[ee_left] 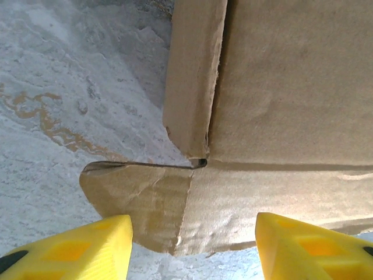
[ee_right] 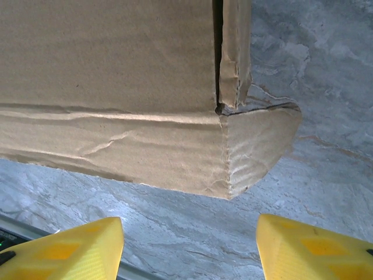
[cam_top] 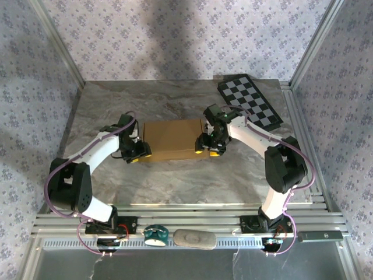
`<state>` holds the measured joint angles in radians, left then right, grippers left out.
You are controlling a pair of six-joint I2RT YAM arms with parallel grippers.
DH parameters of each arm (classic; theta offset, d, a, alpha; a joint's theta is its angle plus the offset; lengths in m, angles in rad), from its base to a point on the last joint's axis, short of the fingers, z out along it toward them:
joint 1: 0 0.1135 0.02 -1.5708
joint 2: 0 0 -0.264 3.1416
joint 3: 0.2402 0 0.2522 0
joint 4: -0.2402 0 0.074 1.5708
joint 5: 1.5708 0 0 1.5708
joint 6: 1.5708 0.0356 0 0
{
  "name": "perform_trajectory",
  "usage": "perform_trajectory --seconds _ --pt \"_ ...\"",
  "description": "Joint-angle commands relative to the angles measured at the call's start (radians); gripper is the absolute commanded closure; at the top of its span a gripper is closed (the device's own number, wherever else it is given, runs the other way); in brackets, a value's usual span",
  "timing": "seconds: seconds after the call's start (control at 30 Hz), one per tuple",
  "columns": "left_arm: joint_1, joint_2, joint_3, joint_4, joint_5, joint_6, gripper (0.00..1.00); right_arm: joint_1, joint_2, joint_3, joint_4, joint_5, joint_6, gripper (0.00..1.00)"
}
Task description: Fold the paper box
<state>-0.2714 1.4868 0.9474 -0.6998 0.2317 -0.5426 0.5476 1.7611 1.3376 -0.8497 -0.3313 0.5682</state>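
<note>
The paper box (cam_top: pixel 172 139) is a shallow brown cardboard box lying in the middle of the table, its lid down but its front flap not tucked in. My left gripper (cam_top: pixel 139 153) sits at its near left corner and my right gripper (cam_top: pixel 208 150) at its near right corner. In the left wrist view the box's front flap and a rounded side tab (ee_left: pixel 137 201) lie just ahead of my left gripper (ee_left: pixel 193 251); its yellow fingers (ee_left: pixel 87 248) stand wide apart and touch no cardboard. In the right wrist view the box corner (ee_right: pixel 233 157) lies a little ahead of my right gripper (ee_right: pixel 189 251), which is open over bare table.
A black-and-grey checkerboard panel (cam_top: pixel 250 101) lies at the table's far right. The marble tabletop (cam_top: pixel 175 181) stretches between the box and the metal rail (cam_top: pixel 186 219) at the near edge. Patterned walls enclose the back and sides.
</note>
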Motion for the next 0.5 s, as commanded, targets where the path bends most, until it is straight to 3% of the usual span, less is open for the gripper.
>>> perform_trajectory --seconds 0.0,0.3,0.47 --pt "-0.005 0.012 -0.011 0.077 0.033 -0.006 0.43 -0.006 0.03 0.015 0.011 -0.034 0.005 0.37" --pt "-0.009 0.017 -0.039 0.129 0.048 -0.028 0.51 -0.006 0.054 0.004 0.039 -0.037 0.014 0.41" --pt "-0.01 -0.001 -0.038 0.115 0.013 0.002 0.48 -0.012 0.055 -0.006 0.042 0.0 -0.03 0.38"
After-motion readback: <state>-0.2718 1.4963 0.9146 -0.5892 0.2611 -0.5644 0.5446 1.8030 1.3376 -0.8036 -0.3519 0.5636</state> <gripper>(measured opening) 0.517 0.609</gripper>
